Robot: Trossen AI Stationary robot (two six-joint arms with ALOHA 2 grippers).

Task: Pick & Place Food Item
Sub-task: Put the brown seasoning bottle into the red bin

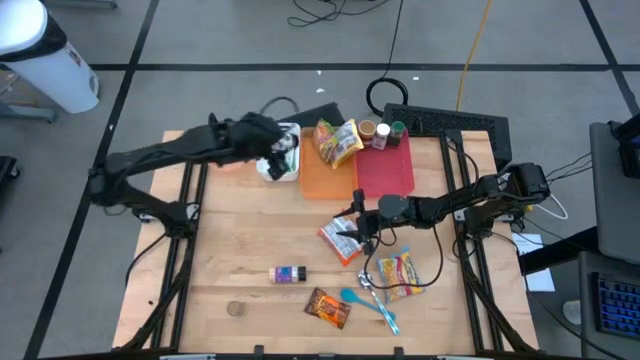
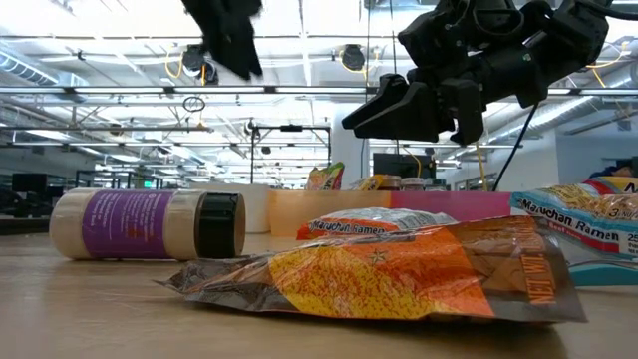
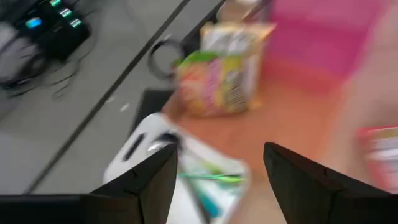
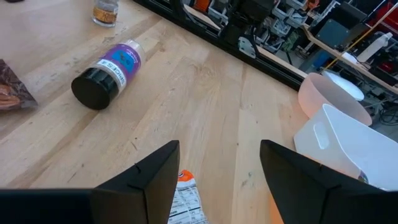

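A white-and-orange ramen packet (image 1: 340, 240) lies flat on the wooden table near its middle. My right gripper (image 1: 352, 225) hovers open just above the packet's far end (image 4: 186, 199), clear of it in the low view (image 2: 419, 105). My left gripper (image 1: 278, 148) hangs open and empty high over a white bin (image 1: 288, 165) at the table's far left, with the bin's green utensil (image 3: 211, 178) showing between its fingers. A yellow snack bag (image 1: 338, 142) stands on the orange tray (image 1: 322, 178).
A pink tray (image 1: 385, 170) sits beside the orange one, with spice jars (image 1: 382, 133) on its back end. Nearer lie a purple-label bottle (image 1: 290, 274), a brown snack bag (image 1: 328, 307), a second ramen packet (image 1: 400, 272) and a blue spoon (image 1: 370, 305).
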